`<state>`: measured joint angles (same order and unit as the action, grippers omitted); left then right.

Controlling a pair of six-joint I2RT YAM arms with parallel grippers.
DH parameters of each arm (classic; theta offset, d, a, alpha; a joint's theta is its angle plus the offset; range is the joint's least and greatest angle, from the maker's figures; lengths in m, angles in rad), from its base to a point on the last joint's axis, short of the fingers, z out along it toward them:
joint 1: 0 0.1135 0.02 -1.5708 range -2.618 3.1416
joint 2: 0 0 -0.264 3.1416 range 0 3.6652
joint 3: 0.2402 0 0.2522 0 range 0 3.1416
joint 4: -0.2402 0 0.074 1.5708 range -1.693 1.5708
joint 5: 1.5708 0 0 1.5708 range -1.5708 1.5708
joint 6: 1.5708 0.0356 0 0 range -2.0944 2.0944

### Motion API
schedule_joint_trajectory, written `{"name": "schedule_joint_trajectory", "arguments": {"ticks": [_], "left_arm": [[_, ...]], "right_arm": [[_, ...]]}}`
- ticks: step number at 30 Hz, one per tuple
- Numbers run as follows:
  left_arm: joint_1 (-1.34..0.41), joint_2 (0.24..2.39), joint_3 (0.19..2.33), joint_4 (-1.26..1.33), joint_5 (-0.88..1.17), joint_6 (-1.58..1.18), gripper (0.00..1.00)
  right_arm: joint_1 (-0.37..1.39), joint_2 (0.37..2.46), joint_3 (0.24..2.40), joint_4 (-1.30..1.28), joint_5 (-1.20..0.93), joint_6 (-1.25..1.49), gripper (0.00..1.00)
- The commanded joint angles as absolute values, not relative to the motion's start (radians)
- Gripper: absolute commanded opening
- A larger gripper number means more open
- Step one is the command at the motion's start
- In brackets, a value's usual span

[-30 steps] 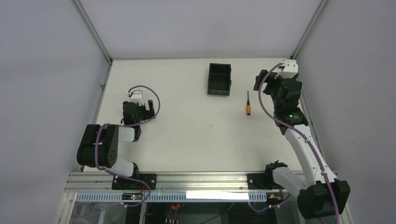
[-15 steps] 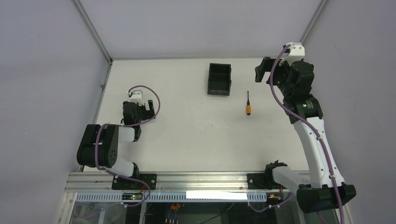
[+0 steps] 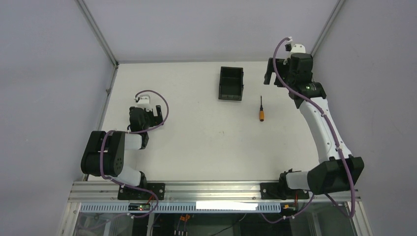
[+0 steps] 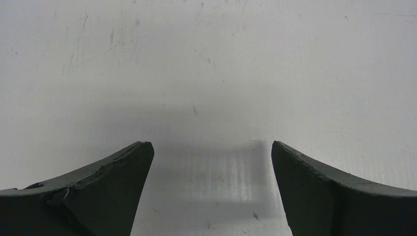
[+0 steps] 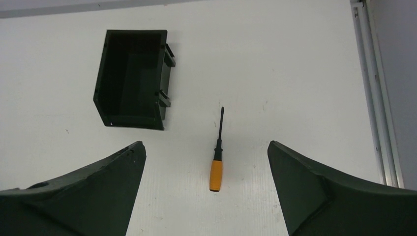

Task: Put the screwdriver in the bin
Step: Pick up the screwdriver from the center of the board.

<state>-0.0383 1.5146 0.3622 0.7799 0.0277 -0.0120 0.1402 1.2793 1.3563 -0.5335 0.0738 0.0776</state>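
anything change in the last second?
The right gripper shifted slightly toward the table's far edge and toward the bin, its arm re-posing behind it; it is open and holds nothing. The screwdriver, the bin and the open left gripper stayed put.

The flat white table (image 3: 196,142), faintly scuffed, carries a small black rectangular open-top plastic bin (image 3: 231,84) and, near its right side but apart, a short orange-handled screwdriver (image 3: 261,110) lying flat.
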Motion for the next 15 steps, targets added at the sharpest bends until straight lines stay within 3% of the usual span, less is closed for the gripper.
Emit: {"name": "schedule_joint_trajectory", "arguments": {"ticks": [1, 9, 15], "left_arm": [[-0.036, 1.508, 0.382, 0.807, 0.033, -0.016, 0.99], [-0.036, 1.507, 0.382, 0.807, 0.032, -0.015, 0.99], [-0.036, 1.508, 0.382, 0.807, 0.033, -0.015, 0.99]], "right_arm": [[0.128, 1.384, 1.342, -0.552, 0.080, 0.090, 0.99], [0.117, 1.562, 1.294, -0.529, 0.075, 0.121, 0.99], [0.110, 1.701, 1.294, -0.533, 0.031, 0.139, 0.93]]}}
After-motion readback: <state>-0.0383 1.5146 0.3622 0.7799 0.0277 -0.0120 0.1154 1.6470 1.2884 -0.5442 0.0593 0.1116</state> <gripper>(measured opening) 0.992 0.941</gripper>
